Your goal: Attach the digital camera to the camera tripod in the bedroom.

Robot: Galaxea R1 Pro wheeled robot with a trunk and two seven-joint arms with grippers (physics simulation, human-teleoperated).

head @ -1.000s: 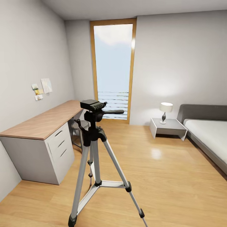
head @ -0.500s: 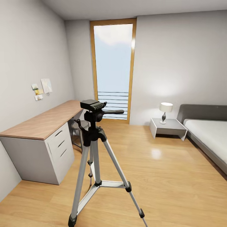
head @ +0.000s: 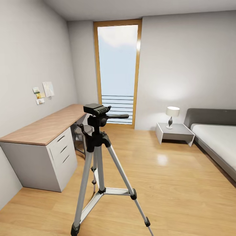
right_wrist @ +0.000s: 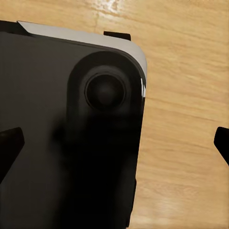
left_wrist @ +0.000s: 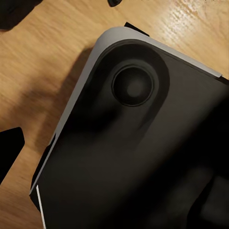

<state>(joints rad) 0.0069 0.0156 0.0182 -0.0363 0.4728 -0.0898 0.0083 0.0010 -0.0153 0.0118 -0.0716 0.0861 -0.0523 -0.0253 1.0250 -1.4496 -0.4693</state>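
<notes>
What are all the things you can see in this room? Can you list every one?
camera tripod: one, silver legs and black head, standing on the floor in front, nothing mounted on top.
desk: one, wood top with grey drawers, along the left wall.
stool: one, metal, tucked by the desk behind the tripod.
paper notes: a few, pale, stuck on the left wall.
window: one, tall, wood frame, far wall.
bedside table: one, grey, beside the bed.
lamp: one, white shade, lit, on the bedside table.
bed: one, grey, right side.
floor: light wood.
robot base: dark with grey edge, over the floor in both wrist views.
</notes>
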